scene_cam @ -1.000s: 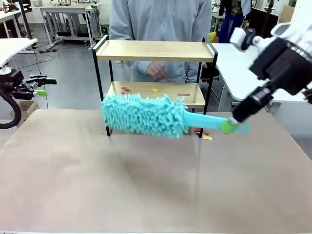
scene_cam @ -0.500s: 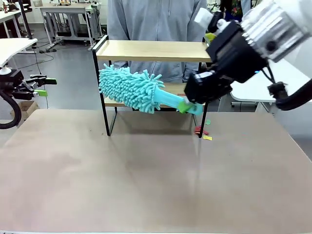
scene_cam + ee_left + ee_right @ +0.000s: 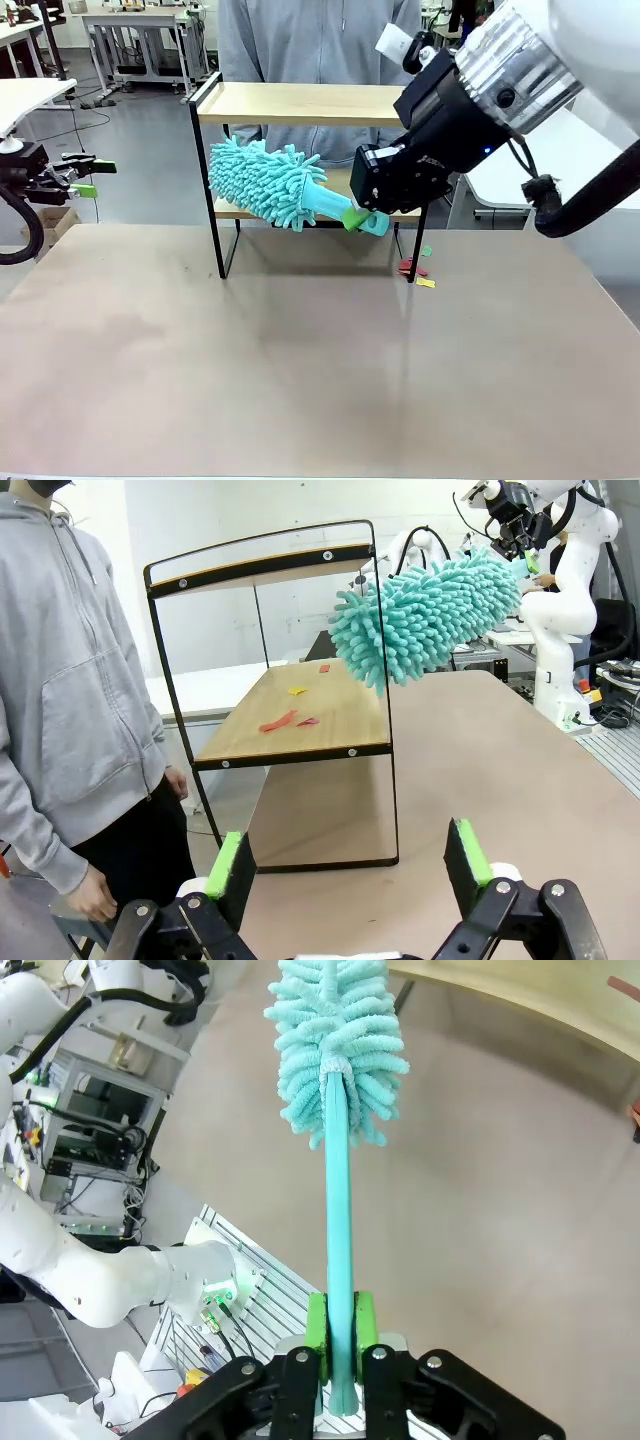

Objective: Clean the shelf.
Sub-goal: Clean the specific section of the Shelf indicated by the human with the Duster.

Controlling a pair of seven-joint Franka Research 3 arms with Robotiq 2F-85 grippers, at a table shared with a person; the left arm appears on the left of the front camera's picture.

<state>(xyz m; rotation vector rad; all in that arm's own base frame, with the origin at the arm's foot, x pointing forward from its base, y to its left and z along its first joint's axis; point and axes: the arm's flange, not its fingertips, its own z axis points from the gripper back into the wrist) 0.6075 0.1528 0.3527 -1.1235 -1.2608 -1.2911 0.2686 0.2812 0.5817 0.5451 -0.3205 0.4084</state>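
The shelf [image 3: 310, 103] stands at the far middle of the bench [image 3: 300, 360], its two wooden boards held in a thin black frame, with a person [image 3: 320, 40] in a grey hooded top standing just behind it. In the left wrist view the lower board [image 3: 300, 715] carries a few small paper scraps: a red strip [image 3: 283, 721] near the middle, a yellow piece [image 3: 297, 690] beyond it and another red piece [image 3: 324, 668] farther along. More scraps lie on the bench beside the shelf's front right leg, one red [image 3: 410, 267], one yellow [image 3: 425, 283] and one green [image 3: 426, 251]. The right pincer [image 3: 355, 218] is clamped on the turquoise handle of a fluffy duster [image 3: 268, 183], its green pads [image 3: 316, 1332] pressed against either side of the handle near its end. The duster's head is raised to the level between the two boards at the shelf's front left; from the left wrist view most of the head [image 3: 430, 615] hangs outside the frame on the robot's side, with only its tip reaching the front post, and whether it touches the lower board cannot be told. The left pincer [image 3: 92, 177] hovers well off to the left, beyond the bench's edge, with its jaws spread wide and nothing between them [image 3: 348, 858]. The person's hand [image 3: 95, 892] hangs down at their side.
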